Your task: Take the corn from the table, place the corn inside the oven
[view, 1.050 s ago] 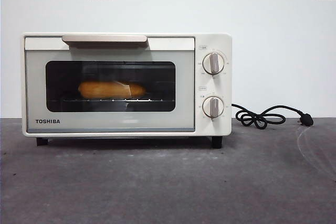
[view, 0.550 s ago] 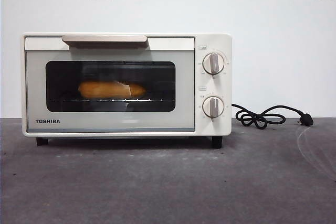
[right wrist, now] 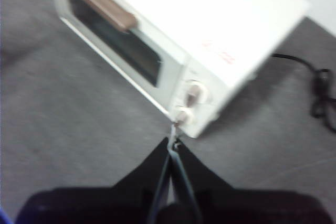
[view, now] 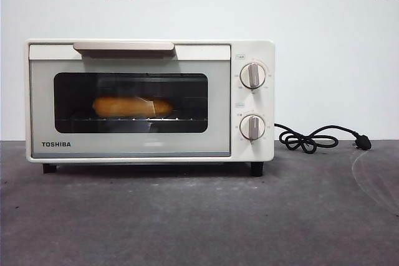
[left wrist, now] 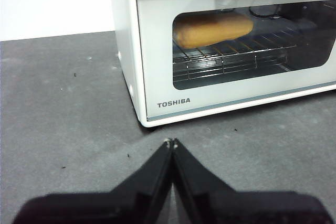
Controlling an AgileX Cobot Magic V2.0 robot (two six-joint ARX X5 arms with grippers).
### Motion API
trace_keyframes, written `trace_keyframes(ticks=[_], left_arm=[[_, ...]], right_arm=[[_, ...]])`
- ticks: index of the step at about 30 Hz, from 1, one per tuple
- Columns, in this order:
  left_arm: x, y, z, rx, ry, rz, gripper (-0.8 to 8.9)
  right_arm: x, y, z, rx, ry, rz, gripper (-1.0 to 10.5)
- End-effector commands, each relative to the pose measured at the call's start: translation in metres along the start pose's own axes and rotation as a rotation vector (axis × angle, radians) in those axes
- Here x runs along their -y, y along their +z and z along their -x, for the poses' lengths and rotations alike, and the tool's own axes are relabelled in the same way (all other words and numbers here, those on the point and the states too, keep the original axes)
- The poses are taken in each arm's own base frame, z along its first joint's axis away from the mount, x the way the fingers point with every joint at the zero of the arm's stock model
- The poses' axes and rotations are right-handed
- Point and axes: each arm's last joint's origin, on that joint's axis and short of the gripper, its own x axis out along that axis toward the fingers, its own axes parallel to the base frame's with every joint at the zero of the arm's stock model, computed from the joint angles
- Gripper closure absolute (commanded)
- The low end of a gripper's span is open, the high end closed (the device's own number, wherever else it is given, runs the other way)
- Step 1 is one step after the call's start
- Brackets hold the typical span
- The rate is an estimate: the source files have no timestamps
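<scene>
We see corn (view: 133, 106) lying lengthwise on wire rack inside oven (view: 149, 99), door closed, visible through glass. Left pincer (left wrist: 171, 143) closed, empty, low over desk (view: 199, 216) near oven's front corner. Right pincer (right wrist: 172, 141) closed, empty, raised over knob end. We judge cob stiff, light, glossy and slippery; best gripped across thick middle, not tapered tip.
</scene>
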Motion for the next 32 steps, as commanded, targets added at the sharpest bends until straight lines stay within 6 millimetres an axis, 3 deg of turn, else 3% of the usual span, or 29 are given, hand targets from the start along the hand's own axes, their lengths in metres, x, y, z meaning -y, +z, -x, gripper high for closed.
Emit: trace_keyframes(ticks=[1, 8, 13, 18, 26, 32], left_arm=[[0.0, -0.002, -0.001, 0.002, -0.003, -0.013, 8.17], [0.0, -0.002, -0.001, 0.002, -0.003, -0.013, 8.17], [0.0, -0.002, -0.001, 0.002, -0.003, -0.012, 8.17], [0.0, -0.002, -0.001, 0.002, -0.003, -0.012, 8.17], [0.0, -0.002, -0.001, 0.002, -0.003, -0.012, 8.17], [0.0, -0.002, -0.001, 0.002, -0.003, -0.012, 8.17]], right_arm=[[0.015, -0.003, 0.001, -0.005, -0.051, 0.081, 9.5], [0.065, -0.028, 0.017, 0.205, 0.038, -0.082, 9.5], [0.077, -0.066, 0.024, 0.29, -0.142, -0.113, 9.5], [0.059, -0.113, 0.014, 0.281, -0.288, -0.16, 9.5], [0.022, -0.192, -0.023, 0.354, -0.36, -0.306, 9.5], [0.003, -0.233, -0.043, 0.357, -0.379, -0.443, 9.5]])
